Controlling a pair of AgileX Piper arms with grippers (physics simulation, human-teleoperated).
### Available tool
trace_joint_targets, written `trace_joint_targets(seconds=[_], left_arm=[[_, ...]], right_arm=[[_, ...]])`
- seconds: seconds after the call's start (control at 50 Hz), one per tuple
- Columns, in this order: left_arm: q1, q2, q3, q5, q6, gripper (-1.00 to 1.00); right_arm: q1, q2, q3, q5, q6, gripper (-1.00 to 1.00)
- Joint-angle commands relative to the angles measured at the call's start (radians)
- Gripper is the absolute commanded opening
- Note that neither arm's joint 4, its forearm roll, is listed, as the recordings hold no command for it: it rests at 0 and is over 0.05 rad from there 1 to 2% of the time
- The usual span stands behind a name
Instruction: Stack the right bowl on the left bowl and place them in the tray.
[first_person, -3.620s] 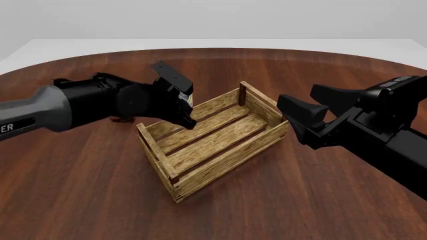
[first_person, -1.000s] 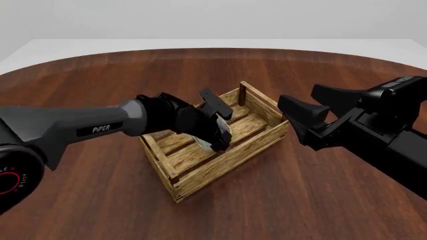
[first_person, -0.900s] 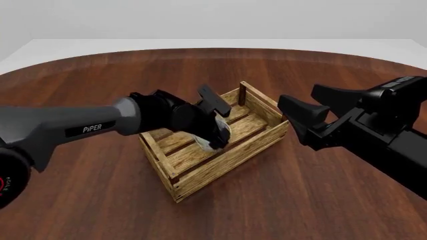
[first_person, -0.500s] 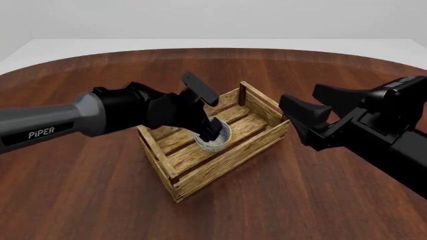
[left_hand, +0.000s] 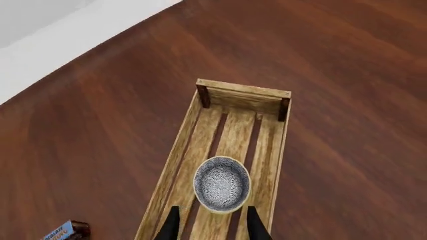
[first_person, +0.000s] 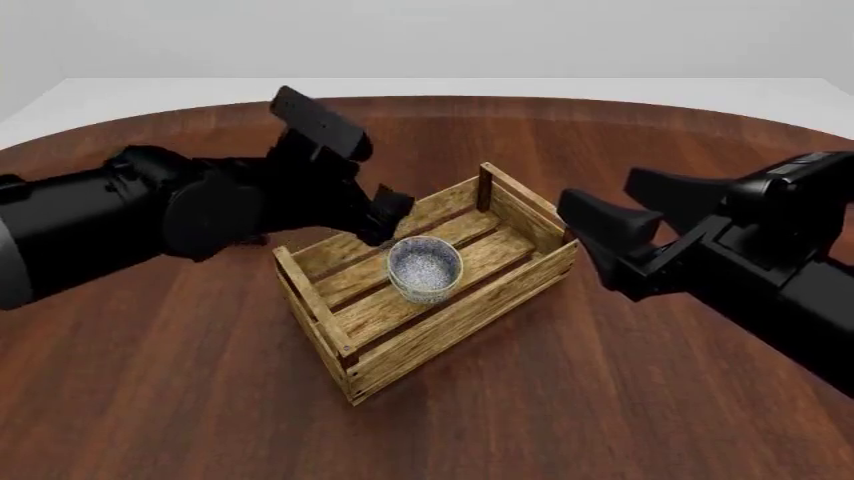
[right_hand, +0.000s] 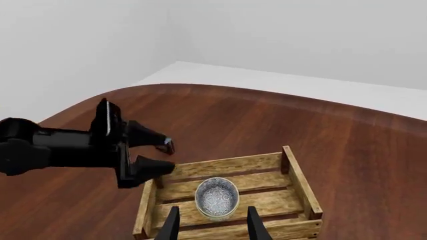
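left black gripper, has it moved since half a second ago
Yes. The left black gripper has pulled back and up toward the far-left corner of the light-brown slatted wooden tray, leaving the speckled grey bowl inside it.

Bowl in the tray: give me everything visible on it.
The bowl is small and round, with a speckled grey-white patterned inside, a pale rim and a bluish-grey outer wall. It looks like one bowl; whether a second is nested in it cannot be told. It sits upright on the slatted floor of the tray, about mid-length, apart from the side walls. Neither gripper touches it: the left gripper is open above and behind it, and the right gripper is off to the side.
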Motion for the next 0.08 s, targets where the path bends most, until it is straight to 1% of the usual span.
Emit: trace_joint_targets(seconds=[0.02,0.08], left_arm=[[0.013,-0.165,0.131,-0.102,-0.033,1.0],[0.023,-0.214,0.178,-0.128,-0.038,1.0]], right_arm=[[-0.006,0.028,0.001,-0.018,-0.006,1.0],[-0.011,0.043,0.003,-0.028,-0.01,1.0]])
